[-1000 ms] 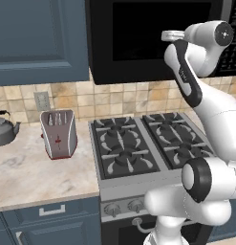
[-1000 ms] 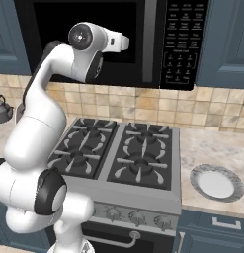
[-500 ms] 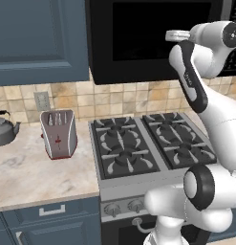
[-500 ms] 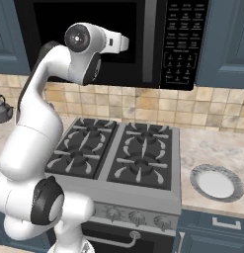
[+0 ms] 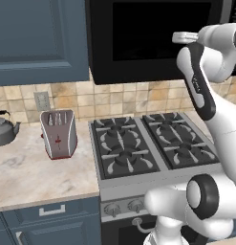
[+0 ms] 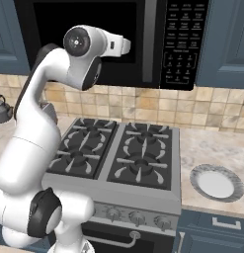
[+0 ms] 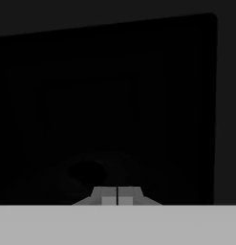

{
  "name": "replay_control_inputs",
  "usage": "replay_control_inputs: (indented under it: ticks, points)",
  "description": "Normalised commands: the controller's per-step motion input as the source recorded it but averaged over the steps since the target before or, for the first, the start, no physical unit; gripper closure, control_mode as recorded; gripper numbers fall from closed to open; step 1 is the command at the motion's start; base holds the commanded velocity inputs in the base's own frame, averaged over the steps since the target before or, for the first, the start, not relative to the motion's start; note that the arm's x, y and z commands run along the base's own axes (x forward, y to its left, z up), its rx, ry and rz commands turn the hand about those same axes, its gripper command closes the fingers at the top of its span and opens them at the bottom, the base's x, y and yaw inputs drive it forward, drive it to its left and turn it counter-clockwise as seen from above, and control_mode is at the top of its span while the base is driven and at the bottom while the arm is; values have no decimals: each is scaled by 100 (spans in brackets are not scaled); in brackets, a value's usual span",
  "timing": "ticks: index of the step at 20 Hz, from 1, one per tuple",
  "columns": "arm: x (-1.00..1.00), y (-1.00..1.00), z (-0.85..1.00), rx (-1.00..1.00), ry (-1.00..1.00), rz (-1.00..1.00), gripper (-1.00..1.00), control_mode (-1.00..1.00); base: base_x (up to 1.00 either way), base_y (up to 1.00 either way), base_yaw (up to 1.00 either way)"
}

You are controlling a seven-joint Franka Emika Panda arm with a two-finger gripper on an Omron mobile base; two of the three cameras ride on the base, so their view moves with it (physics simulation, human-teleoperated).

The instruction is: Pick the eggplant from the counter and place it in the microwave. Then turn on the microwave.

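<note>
Facing microwave (image 7: pixel 114 95) window — gripper (image 7: pixel 117 196) closed.

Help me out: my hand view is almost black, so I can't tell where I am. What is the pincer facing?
Observer: The microwave, up close to its window. From the base views the door looks shut.
Operator: Where's the keypad from there?
Observer: The keypad is right of the vertical handle.
Operator: Anything on the counter?
Observer: A plate lies on the counter, right of the stove.
</note>
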Motion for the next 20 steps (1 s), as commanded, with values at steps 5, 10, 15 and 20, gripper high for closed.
replay_control_inputs:
  ticks: [5, 10, 15, 20]
  points:
    - [-8, -11, 0, 0, 0, 1, 100, -100, 0, 0, 0]
    - [-6, -12, 0, 0, 0, 1, 100, -100, 0, 0, 0]
    - [-11, -15, 0, 1, 0, 2, 100, -100, 0, 0, 0]
    - [-20, -14, 0, 0, -2, 3, 100, -100, 0, 0, 0]
